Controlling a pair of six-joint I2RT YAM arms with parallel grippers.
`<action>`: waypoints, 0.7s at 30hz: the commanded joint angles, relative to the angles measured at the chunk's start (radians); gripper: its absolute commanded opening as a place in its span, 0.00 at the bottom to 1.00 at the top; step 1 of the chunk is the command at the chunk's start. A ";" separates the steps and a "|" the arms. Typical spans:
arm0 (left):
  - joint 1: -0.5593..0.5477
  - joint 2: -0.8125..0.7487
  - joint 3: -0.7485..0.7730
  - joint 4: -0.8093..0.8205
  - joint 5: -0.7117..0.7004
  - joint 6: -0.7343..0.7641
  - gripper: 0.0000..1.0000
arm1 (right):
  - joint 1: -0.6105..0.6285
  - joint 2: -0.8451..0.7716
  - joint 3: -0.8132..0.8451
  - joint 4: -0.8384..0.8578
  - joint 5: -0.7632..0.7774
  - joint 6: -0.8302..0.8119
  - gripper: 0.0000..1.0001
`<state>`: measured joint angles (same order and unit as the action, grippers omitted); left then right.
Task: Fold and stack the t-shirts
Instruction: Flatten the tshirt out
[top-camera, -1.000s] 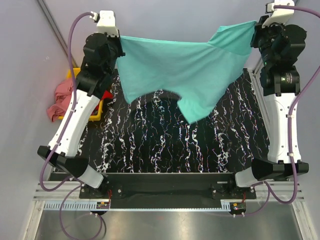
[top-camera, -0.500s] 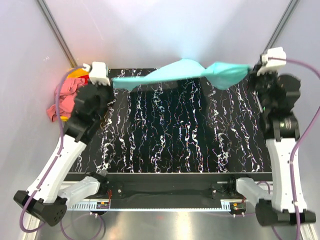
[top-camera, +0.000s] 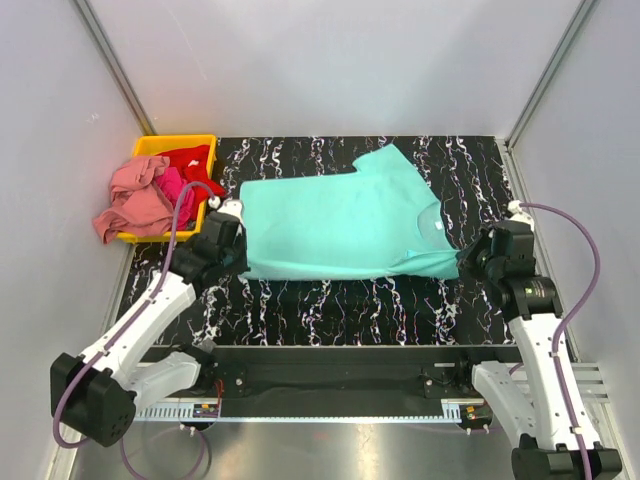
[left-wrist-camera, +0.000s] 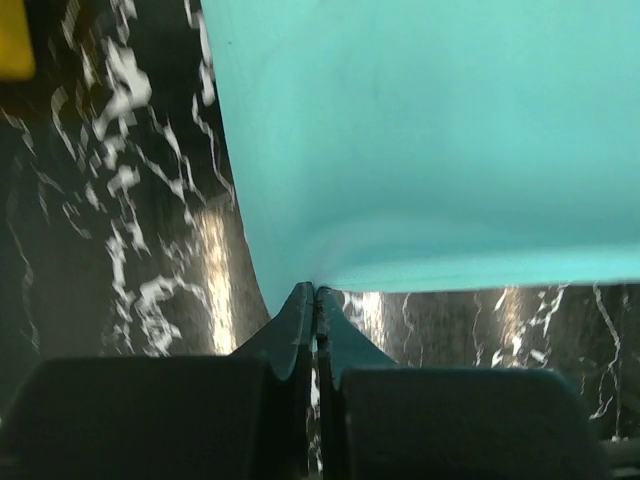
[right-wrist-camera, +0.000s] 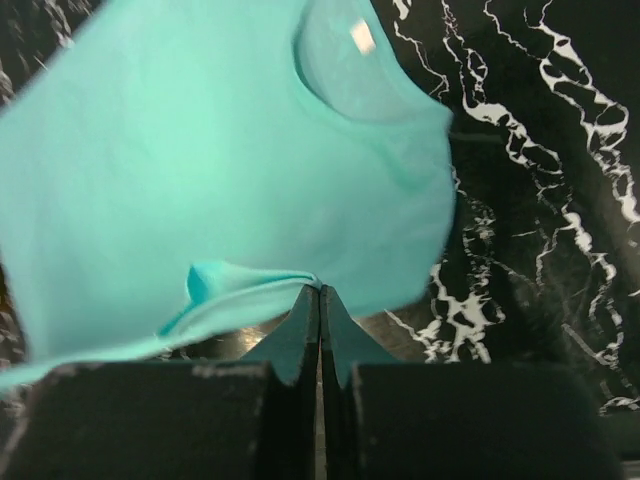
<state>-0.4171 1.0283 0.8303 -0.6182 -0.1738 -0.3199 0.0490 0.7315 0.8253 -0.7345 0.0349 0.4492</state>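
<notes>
1 second ago the teal shirt (top-camera: 340, 225) hung stretched in the air between both raised arms. Now its far part is coming down on the table (top-camera: 330, 300), the near edge still held up, collar to the right. The left gripper (left-wrist-camera: 315, 295) is still above the table, pinching the near-left hem corner. The right gripper (right-wrist-camera: 320, 290), also still above the table, pinches a bunched near edge below the collar. The laying-out is still under way. 3 more shirts wait in the bin (top-camera: 180, 140): pink (top-camera: 130, 195), magenta (top-camera: 172, 185) and red (top-camera: 190, 158).
</notes>
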 joint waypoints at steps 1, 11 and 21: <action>0.003 -0.036 -0.049 -0.011 0.042 -0.122 0.00 | 0.006 0.019 0.098 -0.072 0.063 0.221 0.00; 0.003 -0.054 -0.146 0.008 0.004 -0.225 0.00 | 0.006 -0.202 -0.153 -0.114 -0.038 0.375 0.00; 0.003 0.027 -0.132 -0.047 -0.087 -0.318 0.00 | 0.006 0.029 -0.137 0.047 0.019 0.224 0.00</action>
<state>-0.4171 1.0420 0.6827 -0.6605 -0.1848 -0.5850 0.0505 0.6979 0.6613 -0.7650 -0.0051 0.7303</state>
